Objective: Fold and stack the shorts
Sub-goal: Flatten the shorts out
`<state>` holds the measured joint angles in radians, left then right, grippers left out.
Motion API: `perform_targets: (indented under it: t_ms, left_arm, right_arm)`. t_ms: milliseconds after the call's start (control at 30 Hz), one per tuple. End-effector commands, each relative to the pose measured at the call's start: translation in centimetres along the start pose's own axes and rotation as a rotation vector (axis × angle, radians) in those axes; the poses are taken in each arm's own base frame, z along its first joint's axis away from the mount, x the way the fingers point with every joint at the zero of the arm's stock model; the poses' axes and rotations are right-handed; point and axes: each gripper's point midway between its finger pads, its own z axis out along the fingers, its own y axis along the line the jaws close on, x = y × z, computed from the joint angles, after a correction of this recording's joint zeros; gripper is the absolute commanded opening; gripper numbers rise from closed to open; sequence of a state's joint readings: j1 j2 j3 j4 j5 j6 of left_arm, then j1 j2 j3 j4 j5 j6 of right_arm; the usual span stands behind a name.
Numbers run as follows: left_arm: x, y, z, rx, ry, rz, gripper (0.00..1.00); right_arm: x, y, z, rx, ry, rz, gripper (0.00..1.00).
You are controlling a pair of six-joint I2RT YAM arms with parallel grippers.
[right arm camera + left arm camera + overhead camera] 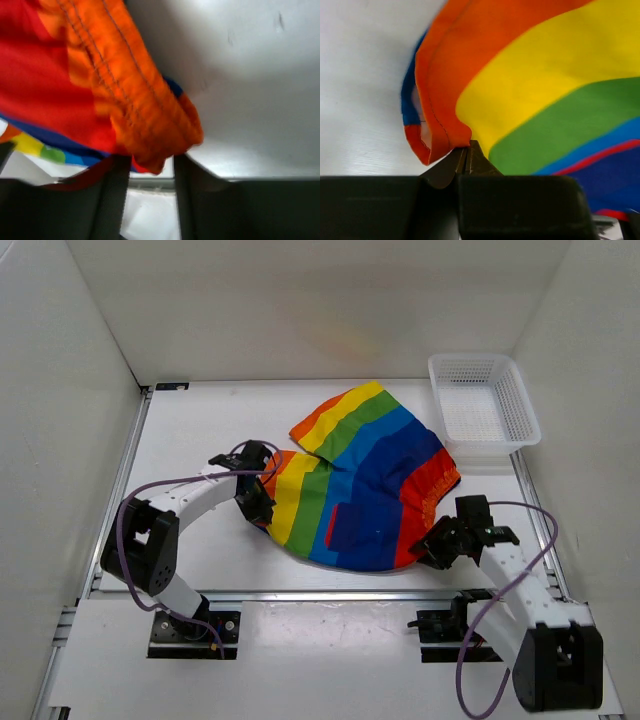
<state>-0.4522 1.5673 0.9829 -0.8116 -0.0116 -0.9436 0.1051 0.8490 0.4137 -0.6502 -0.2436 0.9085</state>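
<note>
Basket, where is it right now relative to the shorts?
In the top view the white mesh basket sits in the far right corner of the table, just beyond the right edge of the shorts.

Bright even light; soft shadows; shorts (125, 100) blurred in right wrist view.

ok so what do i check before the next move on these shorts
1. Left gripper shut on the hem: ok.
2. Right gripper clamped on the waistband: cannot tell. Its fingers stand apart with the band between them.
3. Grippers at opposite ends of the shorts: ok.
4. Shorts folded: not ok. They lie spread on the table.
</note>
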Motion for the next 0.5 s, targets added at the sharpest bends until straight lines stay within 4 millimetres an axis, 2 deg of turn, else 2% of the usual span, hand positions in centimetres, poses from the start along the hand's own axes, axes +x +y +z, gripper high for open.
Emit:
perform_targets:
  t_ms: [0,33,67,100,133,167,200,233,267,300,333,367,400,433,467]
  left_arm:
    - [-3.6,-1.7,-2.5,0.059,-0.095,0.004,0.11]
    - [-4.9,-2.8,-3.8,0.092,-0.127,0.014,0.11]
    - [-5.7,-2.8,-4.4,0.081,-0.137,0.015,0.11]
    - [-6.7,-3.3,-5.4,0.097,-0.157,0.018,0.11]
    - [-9.8,-4.6,-7.5,0.117,-0.226,0.015,0.11]
    - [-11.2,-5.1,-8.9,0.13,-0.249,0.013,0.11]
    - [-12.3,-4.9,-10.4,0.116,-0.262,0.011,0.11]
    - [-14.3,-5.0,-11.5,0.119,-0.285,-0.012,0.11]
    - [-17.4,-6.9,-16.3,0.197,-0.394,-0.015,0.11]
    - [-18.7,-7.3,-18.5,0.221,-0.433,-0.023,0.11]
    - [-20.0,-6.7,-20.0,0.218,-0.45,-0.052,0.11]
    - [-21.7,-7.7,-24.8,0.303,-0.544,-0.058,0.11]
    - [-22.2,-7.8,-26.9,0.341,-0.577,-0.067,0.11]
    - [-22.8,-7.8,-28.5,0.369,-0.611,-0.064,0.11]
    - [-23.0,-7.0,-30.8,0.4,-0.655,-0.081,0.11]
  right_arm:
    - [-5.0,4.7,0.1,-0.097,-0.141,-0.103,0.4]
    - [-5.8,4.9,0.9,-0.056,-0.126,-0.115,0.22]
    - [-7.0,6.0,0.8,-0.047,-0.144,-0.143,0.13]
    - [-9.4,9.2,-0.9,-0.075,-0.196,-0.204,0.04]
    - [-10.7,10.0,-0.3,-0.042,-0.184,-0.221,0.0]
    - [-12.2,11.8,-0.9,-0.049,-0.208,-0.252,0.0]
    - [-14.9,16.0,-2.8,-0.09,-0.255,-0.312,0.0]
    - [-16.5,18.2,-4.0,-0.107,-0.289,-0.341,0.0]
    - [-17.7,20.6,-5.6,-0.131,-0.319,-0.37,0.0]
    - [-19.8,25.2,-9.3,-0.191,-0.378,-0.428,0.0]
    - [-20.6,27.3,-11.4,-0.222,-0.415,-0.452,0.0]
    - [-21.1,29.3,-13.7,-0.265,-0.453,-0.481,0.0]
    - [-21.4,31.0,-15.8,-0.31,-0.49,-0.51,0.0]
    - [-21.5,33.3,-19.4,-0.379,-0.556,-0.554,0.0]
    - [-21.4,34.2,-20.9,-0.412,-0.58,-0.58,0.0]
